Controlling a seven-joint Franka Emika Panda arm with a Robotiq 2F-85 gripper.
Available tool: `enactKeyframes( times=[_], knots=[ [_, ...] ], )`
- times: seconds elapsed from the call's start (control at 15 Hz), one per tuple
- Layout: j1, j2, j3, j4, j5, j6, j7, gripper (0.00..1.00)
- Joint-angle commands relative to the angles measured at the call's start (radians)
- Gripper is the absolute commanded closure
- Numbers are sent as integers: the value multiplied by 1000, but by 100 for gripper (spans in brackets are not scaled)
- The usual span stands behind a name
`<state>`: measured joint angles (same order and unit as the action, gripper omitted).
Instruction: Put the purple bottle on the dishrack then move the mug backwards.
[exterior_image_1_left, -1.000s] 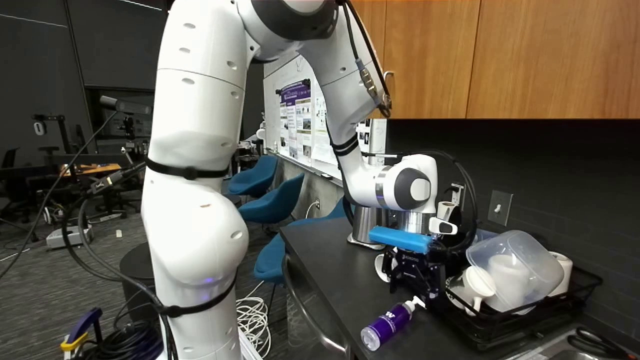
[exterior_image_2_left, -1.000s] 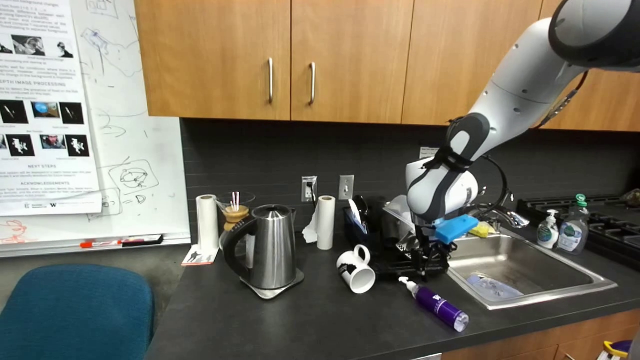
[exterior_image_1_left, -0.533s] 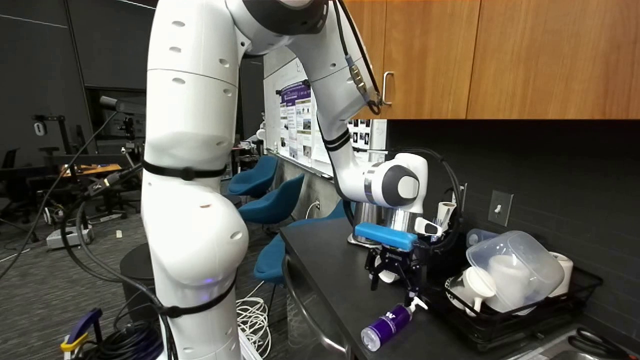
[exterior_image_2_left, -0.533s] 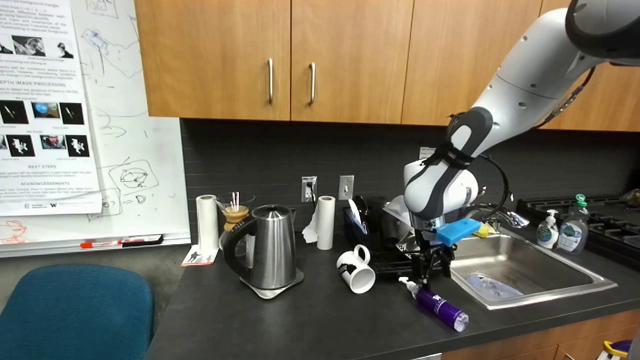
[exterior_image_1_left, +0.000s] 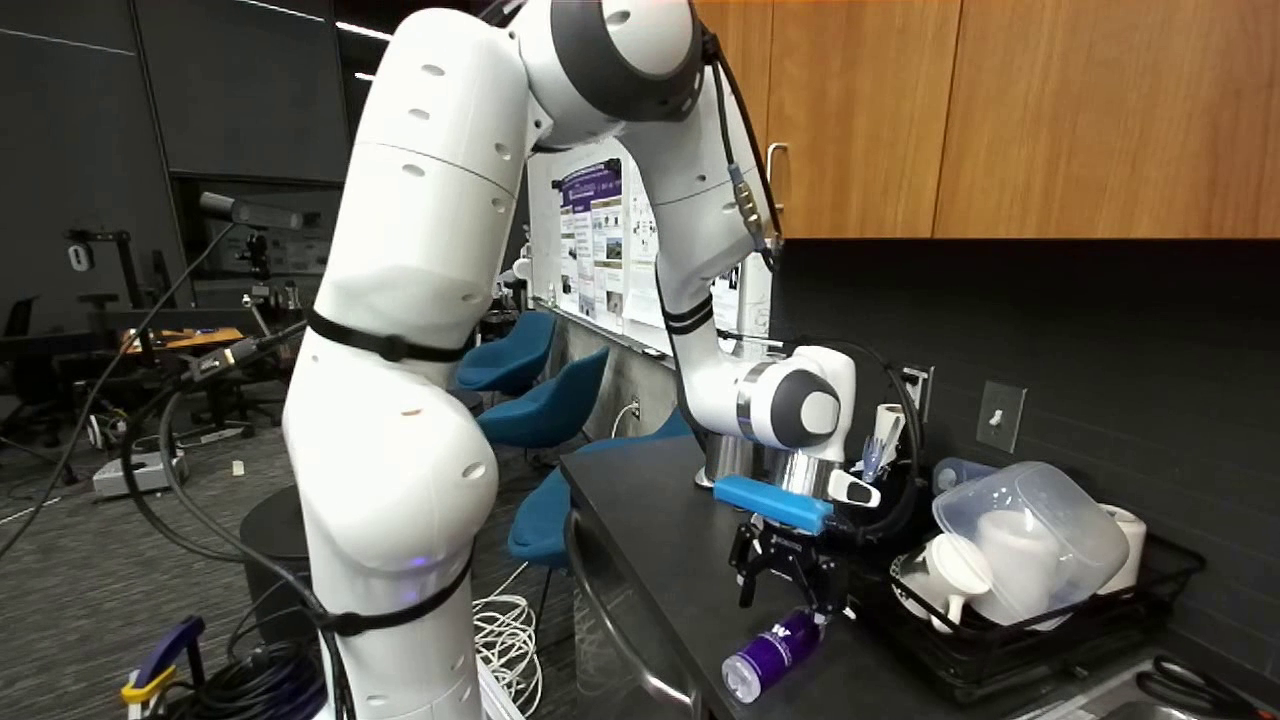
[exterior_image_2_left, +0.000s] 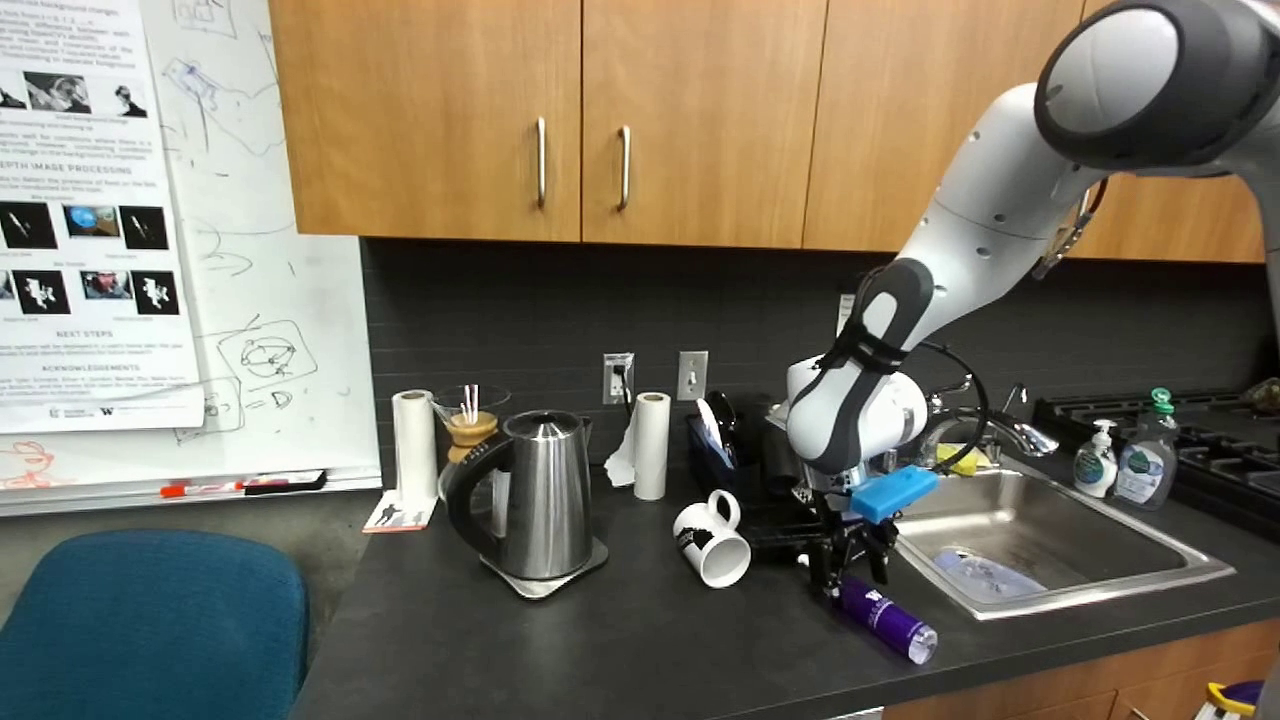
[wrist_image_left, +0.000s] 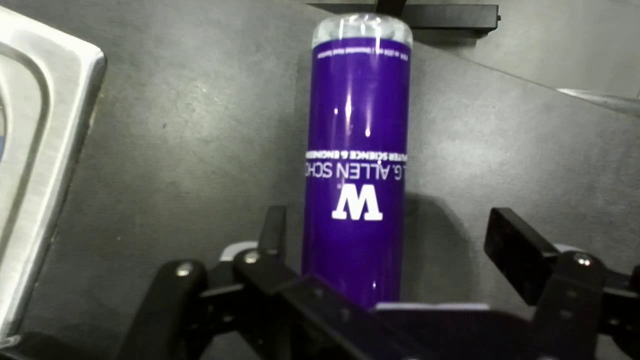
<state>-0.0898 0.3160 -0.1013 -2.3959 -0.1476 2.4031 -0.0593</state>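
The purple bottle (exterior_image_1_left: 770, 655) lies on its side on the dark counter; it also shows in an exterior view (exterior_image_2_left: 885, 620) and in the wrist view (wrist_image_left: 356, 125). My gripper (wrist_image_left: 390, 240) is open, with one finger on each side of the bottle and gaps between; in both exterior views (exterior_image_1_left: 786, 600) (exterior_image_2_left: 855, 577) it is low over the pump end, partly hiding it. The white mug (exterior_image_2_left: 712, 545) lies on its side, handle up; the gripper hides it in an exterior view. The black dishrack (exterior_image_1_left: 1000, 665) stands beside the bottle.
The dishrack holds a clear plastic container (exterior_image_1_left: 1075, 530) and a white cup (exterior_image_1_left: 955, 570). A steel kettle (exterior_image_2_left: 548, 500) stands past the mug. A metal sink (exterior_image_2_left: 1190, 572) is near the bottle. The counter's front edge runs close to the bottle's base. Cabinets (exterior_image_2_left: 690, 120) hang above.
My gripper has moved away from the dishrack and down over the bottle's pump end, staying open. The arm's elbow has shifted. The bottle and mug have not moved.
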Motion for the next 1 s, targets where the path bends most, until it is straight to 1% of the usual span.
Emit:
enactKeyframes(
  times=[0.0,0.2,0.27,0.33,0.4,0.53,0.67,0.8,0.87,0.93],
  knots=[
    [5,98,-17,80,-11,28,46,0],
    [8,152,-27,130,-11,53,68,0],
    [10,167,-30,145,-14,60,72,17],
    [13,178,-36,150,-19,70,81,26],
    [15,181,-39,154,-22,72,84,32],
    [20,164,-45,145,-32,70,91,37],
    [25,130,-51,118,-40,63,97,45],
    [28,84,-64,79,-57,56,106,61],
    [30,60,-76,58,-74,56,115,72],
    [30,43,-87,39,-89,52,124,74]
  ],
)
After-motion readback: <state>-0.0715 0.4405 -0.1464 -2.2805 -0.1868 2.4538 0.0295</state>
